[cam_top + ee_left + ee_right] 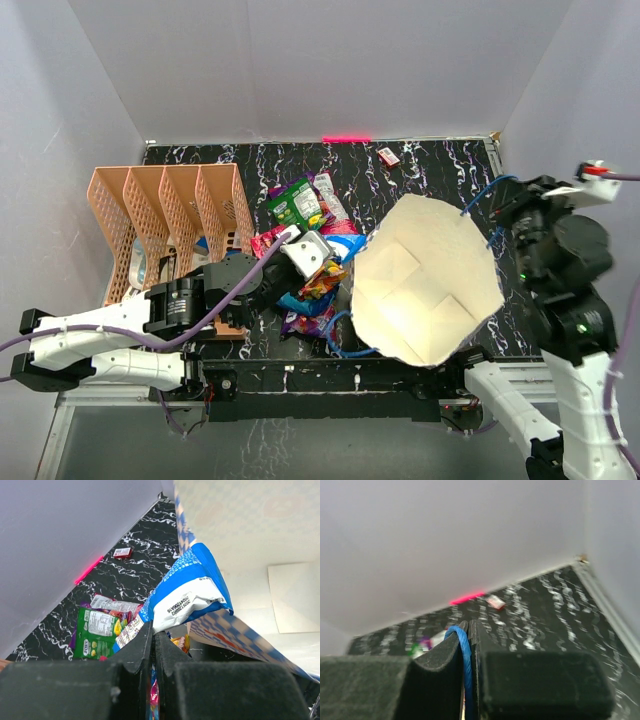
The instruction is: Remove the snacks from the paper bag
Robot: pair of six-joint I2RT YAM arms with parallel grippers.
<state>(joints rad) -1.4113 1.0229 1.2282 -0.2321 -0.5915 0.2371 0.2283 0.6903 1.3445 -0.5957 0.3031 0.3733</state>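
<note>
The paper bag (420, 290) lies tilted at centre right, its white inside facing up and nothing showing inside it. Its chequered outside shows in the left wrist view (240, 630). Several snacks (305, 205) lie piled left of the bag's mouth: green, purple, red, orange and blue packets. My left gripper (312, 255) is over this pile, shut (153, 630) on the edge of a blue-and-white packet (190, 590). A green packet (95, 632) lies beyond it. My right gripper (505, 205) is shut (469, 625) on the bag's blue cord handle (465, 650), held up at the bag's far right.
A peach lattice organizer (165, 215) stands at the left, close to my left arm. A small red-and-white box (388, 156) lies near the back wall, also in the left wrist view (122, 553) and the right wrist view (495, 601). Grey walls enclose the table.
</note>
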